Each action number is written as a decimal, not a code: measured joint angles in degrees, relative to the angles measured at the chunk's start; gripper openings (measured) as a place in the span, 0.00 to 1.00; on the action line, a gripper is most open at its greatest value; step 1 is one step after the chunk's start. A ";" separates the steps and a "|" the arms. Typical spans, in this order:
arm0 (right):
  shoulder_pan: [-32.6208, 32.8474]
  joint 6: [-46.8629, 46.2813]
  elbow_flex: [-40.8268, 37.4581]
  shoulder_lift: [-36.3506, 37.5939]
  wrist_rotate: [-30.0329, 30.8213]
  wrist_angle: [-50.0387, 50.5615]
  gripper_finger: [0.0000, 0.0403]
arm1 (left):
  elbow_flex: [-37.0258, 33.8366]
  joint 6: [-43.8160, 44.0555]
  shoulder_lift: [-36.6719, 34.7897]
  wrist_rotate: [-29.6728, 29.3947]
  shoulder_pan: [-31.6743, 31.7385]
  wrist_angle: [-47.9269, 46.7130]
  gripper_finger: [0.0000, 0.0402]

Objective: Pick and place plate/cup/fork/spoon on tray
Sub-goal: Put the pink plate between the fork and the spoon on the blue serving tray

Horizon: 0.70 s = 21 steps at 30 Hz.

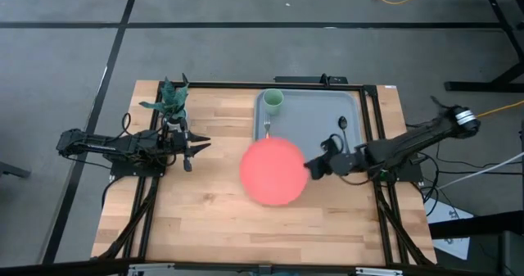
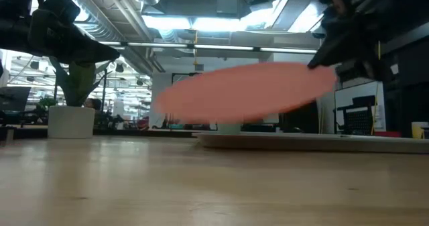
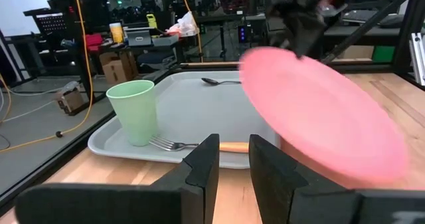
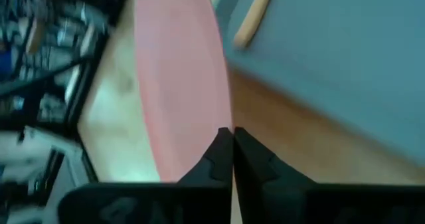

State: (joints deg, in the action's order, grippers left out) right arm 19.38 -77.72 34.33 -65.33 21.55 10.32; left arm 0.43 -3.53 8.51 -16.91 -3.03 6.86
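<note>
Fingers of the right gripper (image 1: 314,169) pinched the round coral-pink plate (image 1: 273,170) by its rim, above the wooden bench (image 1: 205,210). The left gripper (image 1: 199,147) waited left, its fingers slightly spread.

Both arms matte black, slim jointed links. Right arm (image 1: 409,141): silver-grey band at rear joint, black cables trailing. Left arm (image 1: 115,143): thin black cable loops along it. Left gripper (image 3: 232,177) fingers blocky, flat-faced, black.

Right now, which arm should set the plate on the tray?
The right arm. Its hand is shut on the plate at its rim and holds it above the table, overlapping the tray. The left hand waits apart, near the plant figure.
</note>
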 joint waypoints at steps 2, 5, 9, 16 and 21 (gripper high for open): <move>0.00 -1.50 0.12 4.66 2.50 5.49 0.00 | 0.00 0.00 -0.01 -0.01 0.01 0.03 0.19; 0.04 -6.91 0.13 10.97 4.44 17.01 0.00 | 0.00 0.00 -0.01 -0.13 0.02 0.02 0.19; 0.01 -15.32 0.13 17.55 6.96 31.57 0.00 | 0.00 0.00 0.00 -0.13 0.01 0.02 0.19; -0.87 -23.26 0.13 26.00 15.17 45.14 0.00 | 0.00 -0.02 0.00 -0.15 0.01 0.02 0.19; -2.74 -25.83 0.13 27.61 13.84 50.25 0.00 | 0.00 -0.02 -0.02 -0.15 0.00 0.02 0.19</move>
State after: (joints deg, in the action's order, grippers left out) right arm 16.64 -103.55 34.46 -37.71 35.39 60.57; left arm 0.43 -3.55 8.49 -17.06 -3.03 6.87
